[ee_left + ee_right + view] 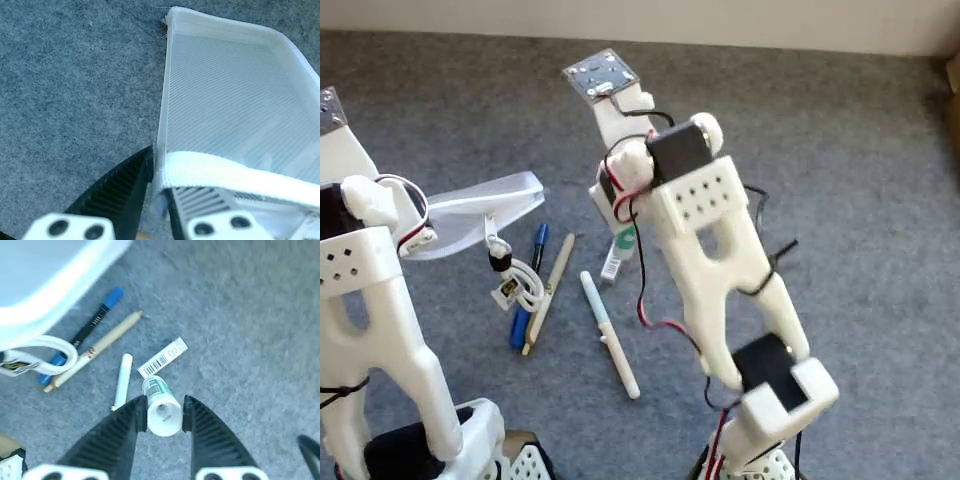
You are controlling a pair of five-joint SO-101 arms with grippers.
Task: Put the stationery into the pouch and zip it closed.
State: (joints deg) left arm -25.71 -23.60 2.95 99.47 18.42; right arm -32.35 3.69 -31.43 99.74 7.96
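Stationery is lying loose on the grey carpeted tabletop [840,150] just beyond my right pincer [164,401], and I am working through it one piece at a time.

My left pincer [159,175] is clamping the rim of the translucent white mesh pouch [225,100], one jaw outside the mesh and the other inside. I am holding it there so that the pouch is hanging raised off the tabletop, stretching away from the pincer; as I judge it, this is keeping the mouth reachable for the other arm. The pouch's white loop strap [520,280] is dangling below it, over the pens.

My right pincer is closing on a white tube with a green band [162,417], gripping it across its body near the end facing me, so it is pointing away from the jaws. Gripped that way, it should be going into the pouch lengthwise.

Waiting beyond the tube's tip are a white barcode-labelled block [162,357] and a white pen with a pale blue cap [121,380]. Farther off, toward the pouch, a blue pen [92,325] and a tan pencil [100,345] are lying side by side, nearly touching. The zip is waiting until all of these are inside.
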